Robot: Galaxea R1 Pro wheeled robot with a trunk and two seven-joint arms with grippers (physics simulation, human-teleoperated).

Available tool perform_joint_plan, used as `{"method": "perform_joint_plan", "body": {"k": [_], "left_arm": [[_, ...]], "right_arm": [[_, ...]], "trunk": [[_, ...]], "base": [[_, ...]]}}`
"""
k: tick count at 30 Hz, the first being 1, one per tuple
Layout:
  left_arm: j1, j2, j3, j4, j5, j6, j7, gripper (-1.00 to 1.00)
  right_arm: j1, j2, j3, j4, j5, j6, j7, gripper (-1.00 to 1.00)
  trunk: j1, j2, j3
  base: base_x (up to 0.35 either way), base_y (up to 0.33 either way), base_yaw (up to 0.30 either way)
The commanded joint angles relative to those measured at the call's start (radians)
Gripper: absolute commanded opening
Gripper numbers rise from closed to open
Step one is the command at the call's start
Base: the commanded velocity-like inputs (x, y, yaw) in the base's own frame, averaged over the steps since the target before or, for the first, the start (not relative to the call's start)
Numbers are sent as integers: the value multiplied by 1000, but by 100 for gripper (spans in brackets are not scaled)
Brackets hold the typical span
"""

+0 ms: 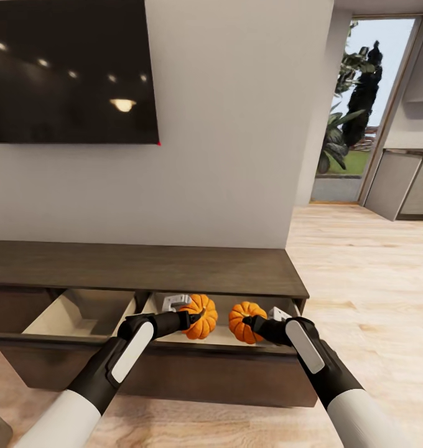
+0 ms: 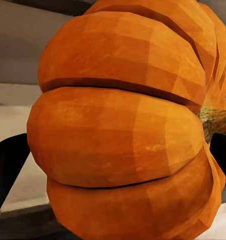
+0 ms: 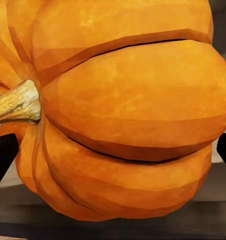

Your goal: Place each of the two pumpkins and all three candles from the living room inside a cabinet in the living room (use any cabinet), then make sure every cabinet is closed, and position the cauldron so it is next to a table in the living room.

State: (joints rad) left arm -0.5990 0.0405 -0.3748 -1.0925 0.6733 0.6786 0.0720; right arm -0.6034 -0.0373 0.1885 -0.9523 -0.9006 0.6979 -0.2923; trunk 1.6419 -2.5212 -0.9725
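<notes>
Pumpkins, both of them, are held over the open drawers of the long dark cabinet (image 1: 143,267) under the wall TV (image 1: 71,68). Left pumpkin (image 1: 200,316) is pinched in the left claw (image 1: 190,320); right pumpkin (image 1: 246,322) is pinched in the right claw (image 1: 252,323). Each sits over the right-hand drawer (image 1: 224,336), w/ pale lining showing beneath; can't tell if either touches the drawer bottom yet. In the left wrist view the pumpkin (image 2: 122,130) is close up, stem off to one side, dark finger (image 2: 5,170) on its flank; same in the right wrist view, pumpkin (image 3: 127,115) w/ a black fingertip (image 3: 3,157) at its edge. So both claws look closed on their loads, not spread. A second drawer (image 1: 81,314) to the left is pulled out too, nothing visible inside it. A small grey-white bit sits just behind the left claw, another behind the right claw; both look like parts of the grippers. Step in hand, I'd say: dropping the pumpkins into the cabinet. Next calls for lowering each till it rests on the lining, opening the claws, pulling arms back clear of the drawer front. Candles, shutting drawers & the cauldron remain. Risk: pumpkins sit near each other, could bump or roll on release.
</notes>
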Motion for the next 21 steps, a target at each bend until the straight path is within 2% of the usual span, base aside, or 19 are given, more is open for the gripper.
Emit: {"method": "perform_joint_plan", "body": {"k": [1,13,17,21], "left_arm": [[-1,1,-2,-2,9,3,8,-100],[-1,0,-4,-2,10,24,12,-100],[-1,-23,-19,-1,9,59,54,-100],[-2,-31,-31,0,9,81,69,-100]], "right_arm": [[-1,-1,3,1,-11,-1,-10,-100],[-1,-1,3,6,-11,-1,-10,-100],[-1,0,18,6,-11,0,-10,-100],[-1,0,29,7,-11,0,-11,-100]], "trunk": [[0,0,-1],[0,0,-1],[0,0,-1],[0,0,-1]], "base": [[109,0,0],[54,0,0],[34,0,0],[7,0,0]]}}
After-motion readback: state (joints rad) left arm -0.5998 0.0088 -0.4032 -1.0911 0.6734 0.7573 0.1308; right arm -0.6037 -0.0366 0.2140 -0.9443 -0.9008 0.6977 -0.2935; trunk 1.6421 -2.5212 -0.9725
